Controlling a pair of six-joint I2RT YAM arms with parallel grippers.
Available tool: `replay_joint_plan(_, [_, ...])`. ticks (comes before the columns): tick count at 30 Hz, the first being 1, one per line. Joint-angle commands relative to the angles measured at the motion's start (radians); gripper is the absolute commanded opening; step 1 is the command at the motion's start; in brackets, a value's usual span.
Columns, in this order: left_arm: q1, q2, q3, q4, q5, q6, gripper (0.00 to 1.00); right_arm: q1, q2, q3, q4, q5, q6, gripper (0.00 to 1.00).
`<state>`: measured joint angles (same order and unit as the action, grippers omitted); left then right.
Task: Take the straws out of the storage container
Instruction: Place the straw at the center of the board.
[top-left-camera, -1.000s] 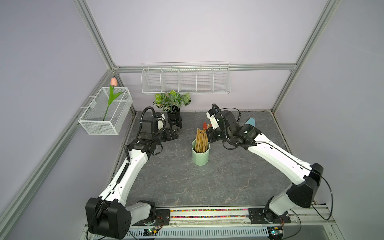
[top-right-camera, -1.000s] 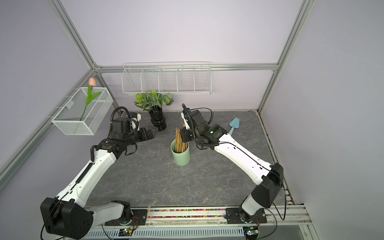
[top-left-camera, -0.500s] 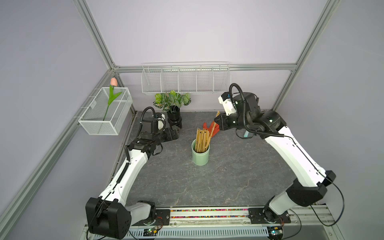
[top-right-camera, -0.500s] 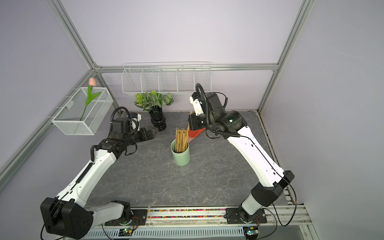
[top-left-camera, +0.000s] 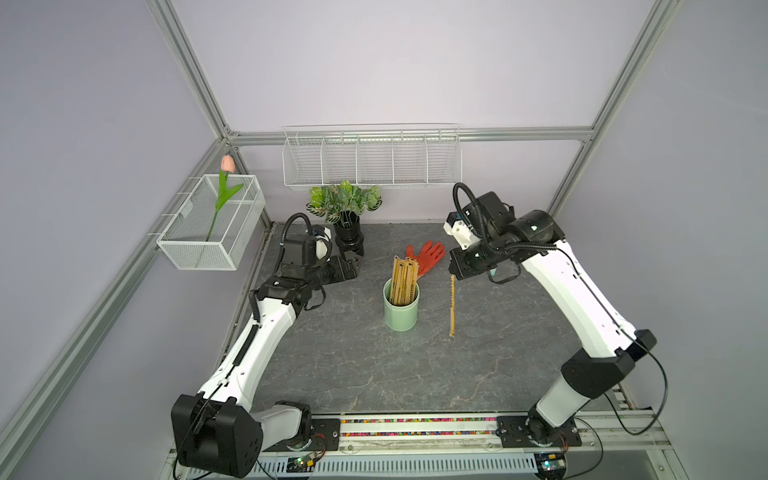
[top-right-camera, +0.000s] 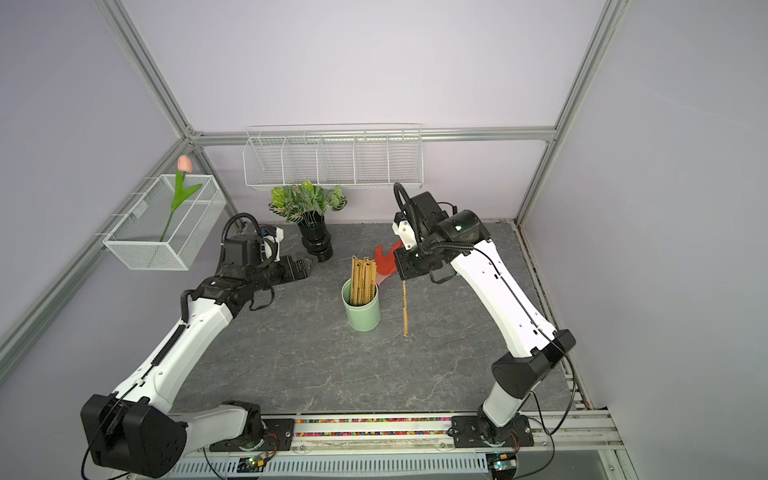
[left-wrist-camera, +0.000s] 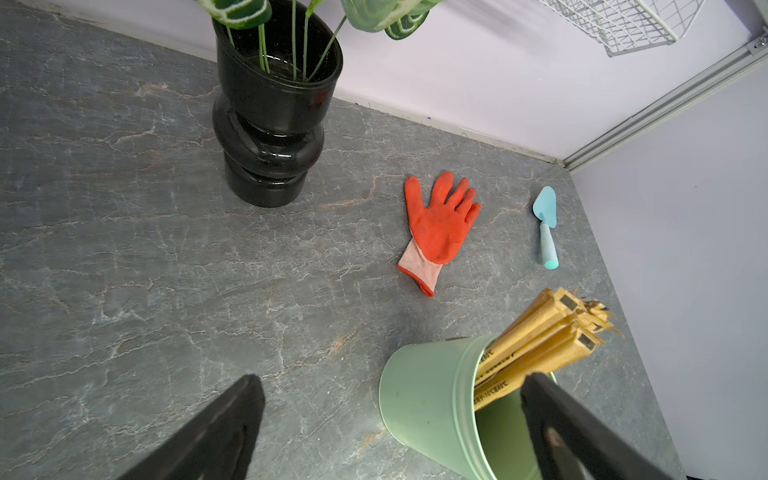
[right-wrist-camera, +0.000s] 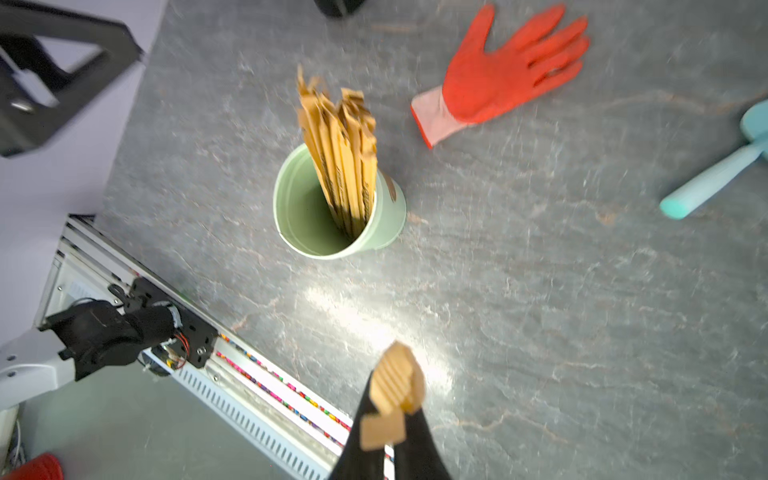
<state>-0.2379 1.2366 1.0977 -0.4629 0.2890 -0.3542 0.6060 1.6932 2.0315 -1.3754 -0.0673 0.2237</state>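
At mid-table, the storage container (top-left-camera: 401, 311) stands upright on the grey stone-patterned table (top-left-camera: 374, 374). A bundle of the straws (top-left-camera: 404, 278) rises out of it and leans toward its far right rim. Both top views show the cup (top-right-camera: 360, 309) well clear of either arm.

Just right of the cup, the right gripper (top-left-camera: 453, 276) hangs above the table, pointing down. Its jaws are pinched together on the top end of a single held straw (top-left-camera: 452, 307). That straw hangs straight down beside the cup, apart from it and from the bundle (top-right-camera: 362, 276). Whether its lower end touches the table cannot be told. The right wrist view is blurred; it shows the tan held straw (right-wrist-camera: 395, 382) end-on between the two black fingers (right-wrist-camera: 419, 449), with the cup's open mouth (right-wrist-camera: 303, 208) and the remaining straws (right-wrist-camera: 345, 145) beyond it.

To the left and a little farther back, the left gripper (top-left-camera: 347, 266) hangs above the table beside the black vase (top-left-camera: 349, 241) with its jaws spread wide, holding and touching nothing. In the left wrist view, its two dark fingers (left-wrist-camera: 224, 428) frame the cup (left-wrist-camera: 428, 399) and the straw tops (left-wrist-camera: 536, 336), which lie ahead of the jaws and not between them.

A red glove (top-left-camera: 428, 255) lies flat on the table just beyond the cup. A teal trowel (left-wrist-camera: 546, 232) lies to the right of the glove.
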Motion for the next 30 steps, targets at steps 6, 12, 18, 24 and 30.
replay_joint_plan(6, [-0.005, -0.025, 0.017, 0.005, 0.014, 0.023, 1.00, -0.060, 0.114, -0.148, 0.007, -0.074, -0.032, 0.08])
replay_joint_plan(12, [-0.006, -0.043, 0.007, 0.017, 0.013, 0.023, 1.00, -0.091, 0.180, -0.242, 0.096, -0.113, -0.029, 0.08])
replay_joint_plan(18, [-0.084, -0.047, 0.025, -0.032, -0.049, 0.066, 1.00, -0.115, 0.243, -0.294, 0.172, -0.124, -0.014, 0.08])
replay_joint_plan(24, [-0.231, -0.051, 0.063, -0.123, -0.181, 0.139, 1.00, -0.129, 0.296, -0.314, 0.221, -0.138, -0.003, 0.08])
replay_joint_plan(30, [-0.235, -0.137, -0.001, -0.136, -0.172, 0.104, 1.00, -0.138, 0.344, -0.314, 0.256, -0.149, 0.006, 0.08])
